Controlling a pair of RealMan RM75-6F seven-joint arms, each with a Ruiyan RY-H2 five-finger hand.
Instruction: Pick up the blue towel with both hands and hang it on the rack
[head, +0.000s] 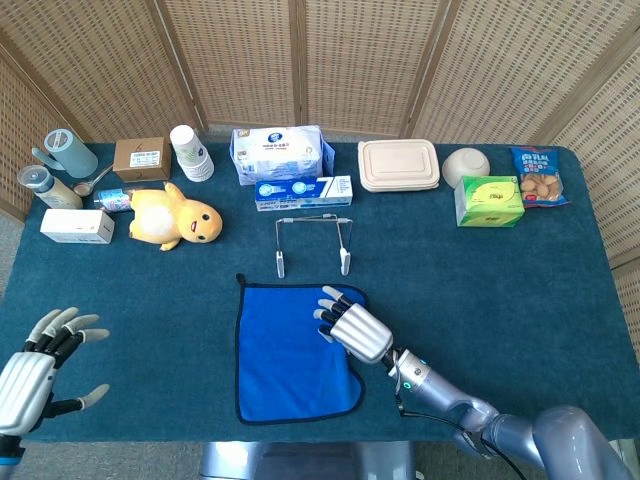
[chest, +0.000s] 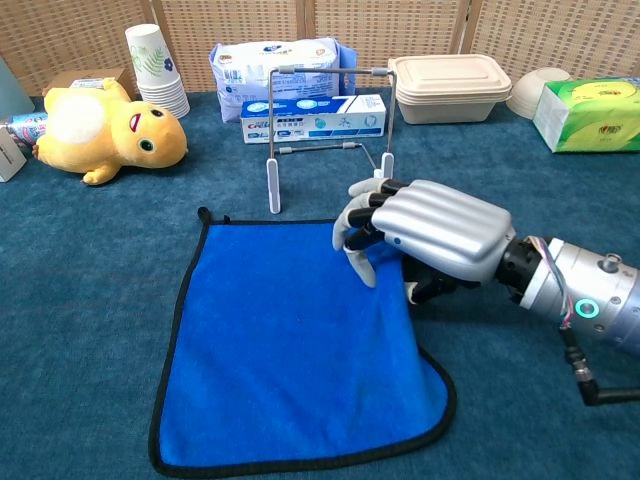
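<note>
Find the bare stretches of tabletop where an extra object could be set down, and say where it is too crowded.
Bare cloth lies right of the blue towel and rack, below the green box, and between the towel and the left hand. The back edge is crowded, from the cups to the snack bag. The right hand occupies the towel's far right corner.

Wicker screens (head: 300, 60) behind table (head: 520, 290) (teal cloth).

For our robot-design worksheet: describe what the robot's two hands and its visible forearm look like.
Both the right hand and the left hand have ribbed silver-white backs, black finger segments and pale fingertips. The right forearm is silver-grey metal, with a glowing teal ring light, coloured wires at the wrist and a black cable.
</note>
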